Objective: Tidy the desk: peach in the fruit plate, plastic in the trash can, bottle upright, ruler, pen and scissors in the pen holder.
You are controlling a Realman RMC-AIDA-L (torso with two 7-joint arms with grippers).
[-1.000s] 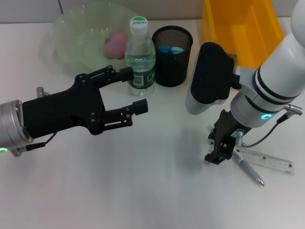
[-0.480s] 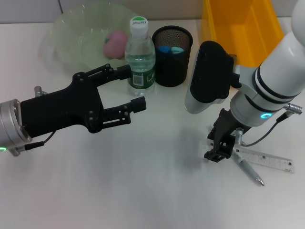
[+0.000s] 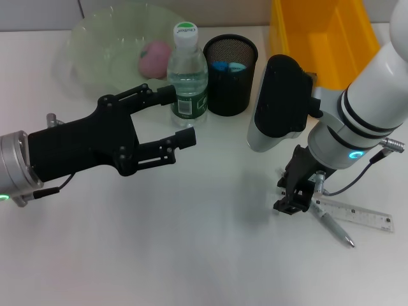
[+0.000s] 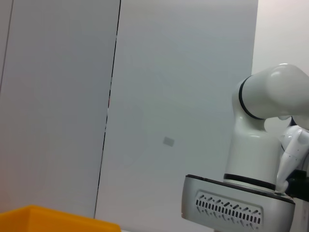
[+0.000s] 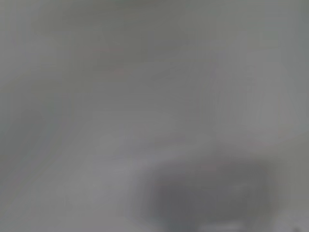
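Observation:
The bottle stands upright beside the black mesh pen holder, which has blue items inside that I cannot identify. A pink peach lies in the pale green fruit plate. My left gripper hovers open just in front of the bottle, holding nothing. The right gripper points down at the table, right at the near end of the grey pen and the clear ruler. Some plastic shows. The right wrist view is only a grey blur.
A yellow bin stands at the back right, and its corner shows in the left wrist view with the right arm's white body. The white tabletop stretches across the front.
The left gripper has hardly moved. The right gripper has closed a little at the pen's end. The pen and ruler have not moved.

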